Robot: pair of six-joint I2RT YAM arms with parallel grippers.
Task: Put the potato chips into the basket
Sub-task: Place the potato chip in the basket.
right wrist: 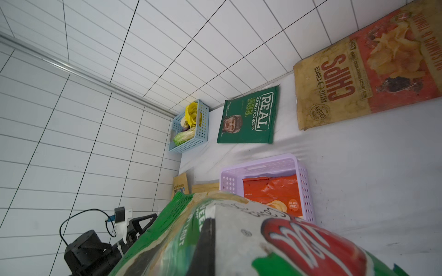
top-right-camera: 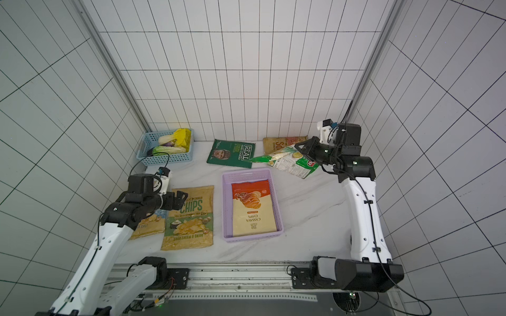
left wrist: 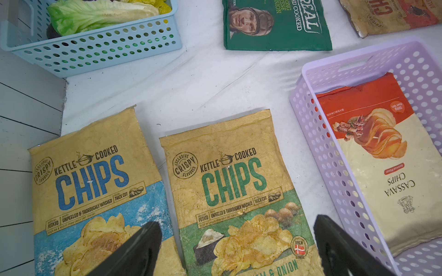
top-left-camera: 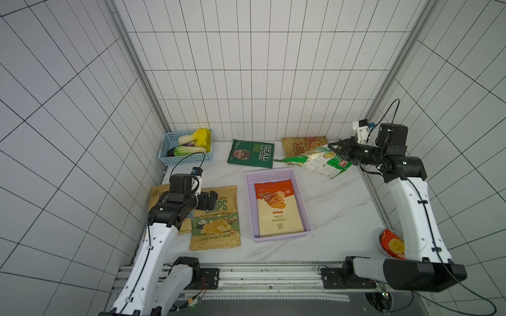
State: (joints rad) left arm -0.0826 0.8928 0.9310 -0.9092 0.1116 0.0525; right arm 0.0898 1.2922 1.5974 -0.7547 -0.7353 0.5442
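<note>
Marble table (top-left-camera: 342, 219), tiled walls (top-left-camera: 260, 82): the green-white bag (top-left-camera: 317, 162) is pinched by the right gripper (top-left-camera: 334, 149); the left gripper (top-left-camera: 212, 197) is spread wide above a tan bag (top-left-camera: 216, 219).

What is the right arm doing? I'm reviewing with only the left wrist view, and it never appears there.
Observer: The right gripper is shut on a green-white bag, which looks lifted at the pinched end.
Operator: Is that bag over the lilac basket?
Observer: No. In both top views it hangs beyond the lilac basket's far right corner, overlapping the red-printed CHIPS bag.
Operator: Anything else outside my frame?
Observer: In a top view, a red and yellow wrapper sits at the near right, partly hidden behind the right arm.
</note>
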